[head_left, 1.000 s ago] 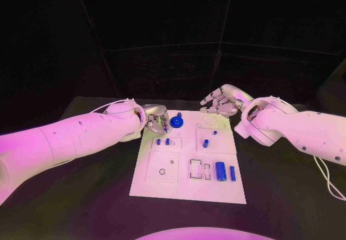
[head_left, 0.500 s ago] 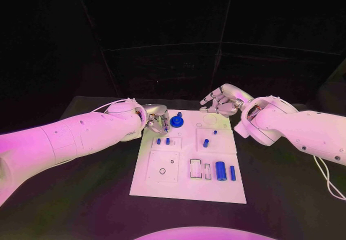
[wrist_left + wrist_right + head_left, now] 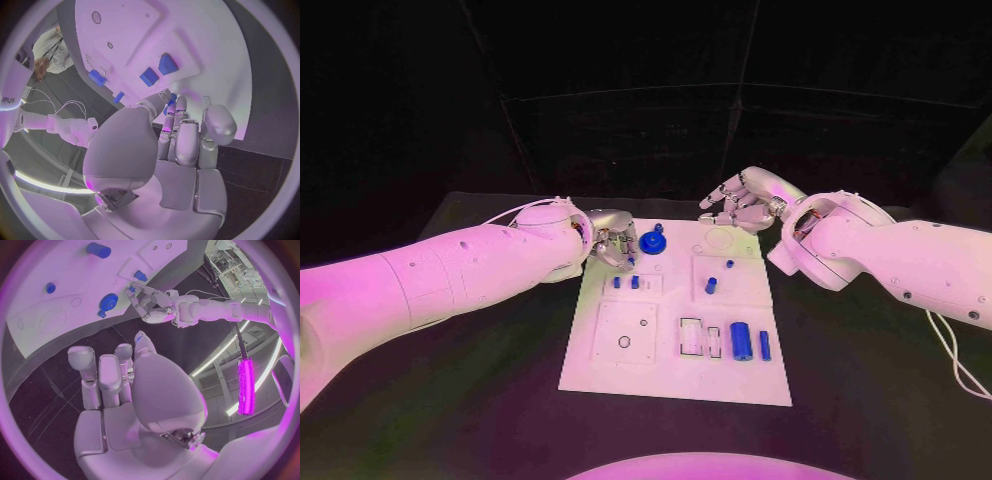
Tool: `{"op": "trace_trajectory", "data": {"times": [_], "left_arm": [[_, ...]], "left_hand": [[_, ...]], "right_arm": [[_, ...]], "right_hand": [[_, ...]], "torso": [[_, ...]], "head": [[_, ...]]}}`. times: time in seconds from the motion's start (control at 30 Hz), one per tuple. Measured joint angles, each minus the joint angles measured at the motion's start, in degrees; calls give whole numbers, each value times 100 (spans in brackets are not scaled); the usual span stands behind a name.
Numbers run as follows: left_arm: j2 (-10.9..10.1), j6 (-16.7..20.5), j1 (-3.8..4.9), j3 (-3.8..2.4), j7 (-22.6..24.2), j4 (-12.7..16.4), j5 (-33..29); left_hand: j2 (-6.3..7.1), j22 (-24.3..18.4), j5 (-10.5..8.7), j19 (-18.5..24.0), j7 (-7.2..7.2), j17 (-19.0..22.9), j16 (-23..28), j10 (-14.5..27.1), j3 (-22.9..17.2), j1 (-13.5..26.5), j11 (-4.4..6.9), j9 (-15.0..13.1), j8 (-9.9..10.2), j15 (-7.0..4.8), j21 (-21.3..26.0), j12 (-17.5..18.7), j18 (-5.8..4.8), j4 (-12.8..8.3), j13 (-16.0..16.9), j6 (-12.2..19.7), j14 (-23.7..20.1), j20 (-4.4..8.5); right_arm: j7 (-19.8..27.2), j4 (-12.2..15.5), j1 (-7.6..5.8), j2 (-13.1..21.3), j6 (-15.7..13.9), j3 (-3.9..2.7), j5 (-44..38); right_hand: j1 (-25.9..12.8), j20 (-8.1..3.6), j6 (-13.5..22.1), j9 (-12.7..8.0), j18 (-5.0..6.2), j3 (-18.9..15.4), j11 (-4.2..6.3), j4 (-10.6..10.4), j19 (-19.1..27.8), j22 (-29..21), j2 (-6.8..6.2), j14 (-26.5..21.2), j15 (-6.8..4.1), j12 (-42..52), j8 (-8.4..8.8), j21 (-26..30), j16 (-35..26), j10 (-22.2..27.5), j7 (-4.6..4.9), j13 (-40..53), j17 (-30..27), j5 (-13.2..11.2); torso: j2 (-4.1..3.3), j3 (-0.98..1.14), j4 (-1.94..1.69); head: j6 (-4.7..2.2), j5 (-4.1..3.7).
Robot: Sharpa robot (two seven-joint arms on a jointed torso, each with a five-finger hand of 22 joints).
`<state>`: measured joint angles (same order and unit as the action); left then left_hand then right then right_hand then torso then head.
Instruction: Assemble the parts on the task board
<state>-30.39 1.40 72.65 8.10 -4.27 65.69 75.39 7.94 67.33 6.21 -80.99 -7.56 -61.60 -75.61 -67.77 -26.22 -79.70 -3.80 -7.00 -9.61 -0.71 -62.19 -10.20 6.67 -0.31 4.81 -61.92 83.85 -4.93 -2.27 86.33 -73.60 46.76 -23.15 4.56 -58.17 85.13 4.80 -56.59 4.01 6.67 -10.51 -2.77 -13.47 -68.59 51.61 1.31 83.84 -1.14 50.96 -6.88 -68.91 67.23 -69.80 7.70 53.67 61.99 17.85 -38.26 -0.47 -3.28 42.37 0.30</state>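
Black desk [image 3: 473, 400] is carrying the white task board [image 3: 678, 375] in the middle, long axis running away from the robot. Both hands are sitting at the board's far end: left hand [image 3: 610, 243] over the far-left corner, right hand [image 3: 744, 205] just past the far-right corner, off the board's edge.

Blue parts on the board, big to small: round knobbed part [image 3: 653, 243] at the far end, touching or just beside the left hand's fingers [image 3: 629, 250]; thick cylinder [image 3: 741, 343] and thin bar [image 3: 764, 346] lying side by side near the right edge, long axes pointing away from the robot; two short pegs [image 3: 626, 283] below the left hand.

Key relation, as I'm judging it: the knobbed part is lying right of the left fingers, so the left hand is much nearer than the right.

Left wrist view is showing a small blue piece [image 3: 170, 102] at the fingertips, fingers drawn together round it – prob. pinching it. Right hand's fingers are curling loosely, apart, holding nothing
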Motion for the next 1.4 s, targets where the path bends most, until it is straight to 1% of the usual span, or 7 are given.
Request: {"op": "trace_trajectory", "data": {"times": [0.73,0.83,1.03,1.17,1.23,1.3,1.4], "left_arm": [[-14,-47,-6,8,-89,-21,-3],[-69,-46,-6,7,-91,-5,-3],[-304,23,-2,4,-92,106,-24],[-542,242,17,-1,-35,235,-145],[-669,430,23,-3,58,326,-278],[-815,705,27,-3,251,459,-522],[-1049,1130,28,-2,674,726,-1108]], "left_hand": [[52,-7,0,39,-111,133,0,411,93,52,-162,165,333,46,27,287,0,-33,-81,380,3,-39],[52,-21,0,39,-124,157,10,473,100,52,-165,192,400,63,68,319,0,-41,-84,474,21,-39],[52,-121,0,80,-135,190,22,595,124,52,-183,252,494,74,205,378,0,-65,-99,606,9,-80],[52,-166,45,93,-168,203,23,615,124,52,-203,251,492,84,279,378,0,-65,-97,610,1,-93],[12,-260,45,125,-207,221,23,563,105,92,-227,229,403,104,406,367,0,-46,-88,425,21,-125],[-57,-511,45,271,-242,442,155,505,74,103,-232,199,323,140,741,311,16,-15,-80,278,-15,-142],[-93,-878,45,518,-246,874,417,391,52,109,-207,193,294,153,1248,222,118,7,-64,221,-202,-149]], "right_arm": [[-19,-5,0,1,5,0,-5],[-47,-25,0,10,13,0,-26],[-188,-160,0,53,133,0,-217],[-305,-267,0,89,336,0,-555],[-358,-298,0,108,447,0,-770],[-406,-309,1,131,544,0,-1049],[-443,-278,29,186,616,1,-1485]], "right_hand": [[0,21,0,-1,0,0,-1,0,24,-51,0,0,0,-72,0,43,-21,4,0,-43,-27,28],[26,15,44,-13,98,0,-20,0,197,-309,24,0,0,-834,0,230,-155,533,44,-677,-133,28],[527,51,218,-13,97,65,-114,65,279,-644,23,-53,53,-2040,73,485,-691,1017,131,-1698,-668,28],[842,52,-56,14,96,197,-123,128,-80,-118,52,-8,32,-2697,6,135,-358,1066,129,-2354,-339,-143],[960,43,-208,19,95,275,-96,138,-233,132,64,-8,32,-2959,-17,-36,-169,941,100,-2659,-167,-233],[1003,34,-290,17,95,300,-99,145,-302,289,38,-8,32,-3134,-22,-146,-51,806,74,-2887,-62,-254],[1063,13,-376,-4,94,381,-78,126,-323,409,-23,-9,31,-3350,6,-233,36,606,45,-3201,-2,-378]], "torso": [[1,0,-2],[1,-1,-2],[3,-4,-11],[7,-5,-16],[7,-5,-16],[7,-5,-16],[1,-5,-14]], "head": [[-13,-15],[-12,-20],[-23,-53],[-46,-64],[-59,-72],[-78,-92],[-108,-137]]}}
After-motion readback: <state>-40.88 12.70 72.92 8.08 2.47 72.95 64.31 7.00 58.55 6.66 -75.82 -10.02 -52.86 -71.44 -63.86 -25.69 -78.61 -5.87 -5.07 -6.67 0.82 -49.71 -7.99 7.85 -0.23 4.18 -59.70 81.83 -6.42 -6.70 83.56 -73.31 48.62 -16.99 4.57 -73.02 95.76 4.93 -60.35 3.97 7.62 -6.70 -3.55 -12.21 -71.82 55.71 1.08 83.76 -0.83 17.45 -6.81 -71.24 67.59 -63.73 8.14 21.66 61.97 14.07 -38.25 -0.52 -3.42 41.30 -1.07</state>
